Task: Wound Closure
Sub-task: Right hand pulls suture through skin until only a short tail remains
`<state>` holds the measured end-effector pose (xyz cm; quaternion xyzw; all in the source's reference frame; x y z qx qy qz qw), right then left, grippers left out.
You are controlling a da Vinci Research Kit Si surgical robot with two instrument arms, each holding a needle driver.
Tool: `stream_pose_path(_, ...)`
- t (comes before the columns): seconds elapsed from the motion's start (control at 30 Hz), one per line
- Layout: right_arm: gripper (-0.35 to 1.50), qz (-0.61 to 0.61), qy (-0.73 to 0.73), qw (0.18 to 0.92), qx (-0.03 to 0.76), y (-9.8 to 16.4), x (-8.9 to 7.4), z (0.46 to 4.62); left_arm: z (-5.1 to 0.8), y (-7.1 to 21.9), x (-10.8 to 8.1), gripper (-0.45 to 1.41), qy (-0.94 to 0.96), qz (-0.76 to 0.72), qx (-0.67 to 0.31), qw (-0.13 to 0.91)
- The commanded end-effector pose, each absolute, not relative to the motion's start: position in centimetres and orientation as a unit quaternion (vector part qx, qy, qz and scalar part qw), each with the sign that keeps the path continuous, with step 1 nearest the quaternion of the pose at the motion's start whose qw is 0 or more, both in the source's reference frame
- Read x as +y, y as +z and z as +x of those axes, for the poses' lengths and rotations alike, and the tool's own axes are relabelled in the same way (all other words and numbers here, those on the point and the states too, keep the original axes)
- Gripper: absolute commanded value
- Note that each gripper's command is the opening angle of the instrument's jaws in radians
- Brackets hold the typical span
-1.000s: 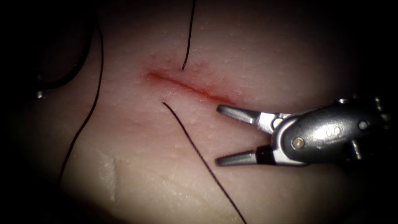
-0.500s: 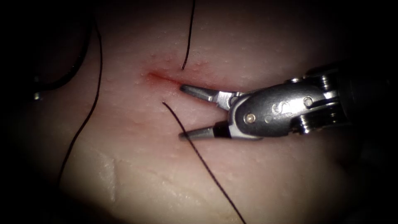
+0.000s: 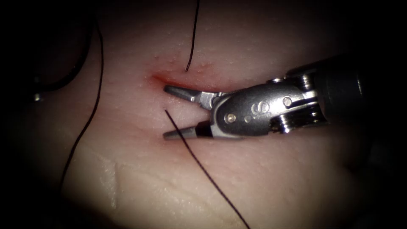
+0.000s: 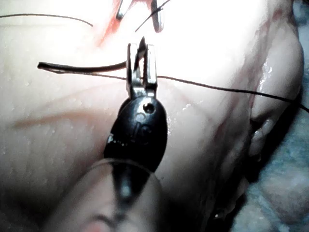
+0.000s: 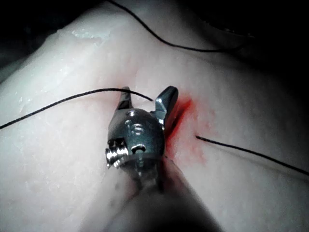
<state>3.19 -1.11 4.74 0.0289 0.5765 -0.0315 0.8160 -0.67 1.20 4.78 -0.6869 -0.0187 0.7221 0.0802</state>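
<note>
Now the right hand (image 3: 164,112) is held spread and empty over the cut (image 3: 157,78), its lower jaw laid across the thread (image 3: 199,163), while the left hand (image 4: 141,65) is clamped on the needle (image 4: 82,67).

The right tool (image 3: 169,112) lies over the cut (image 3: 157,78) on the tissue (image 3: 263,178), centre frame — one thread (image 3: 203,169) runs lower right beneath it, another thread end (image 3: 193,36) hangs above — the left tool (image 4: 141,60) grips the needle (image 4: 82,67).
</note>
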Motion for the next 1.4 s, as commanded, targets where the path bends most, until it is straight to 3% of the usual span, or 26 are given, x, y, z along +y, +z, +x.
stream_pose_path(0.03,1.06,0.031,-0.035,0.813,0.580,4.8,-1.2,3.28,-0.72,4.8,1.1,-0.45,0.721,-0.687,-0.021,0.081)
stream_pose_path(0.13,0.22,0.031,-0.039,0.810,0.584,4.8,-1.2,3.25,-0.69,4.8,1.1,-0.45,0.721,-0.688,-0.023,0.080)
stream_pose_path(0.17,-0.35,0.033,-0.041,0.810,0.583,4.8,-1.2,3.21,-0.68,4.8,1.1,-0.45,0.721,-0.688,-0.023,0.080)
stream_pose_path(1.03,-0.35,0.028,-0.056,0.803,0.593,4.1,-1.9,2.35,-0.74,4.8,1.1,-0.45,0.721,-0.687,-0.022,0.083)
stream_pose_path(1.4,-0.35,0.032,-0.063,0.799,0.597,3.7,-2.3,2.21,-0.74,4.8,1.1,-0.45,0.722,-0.687,-0.022,0.083)
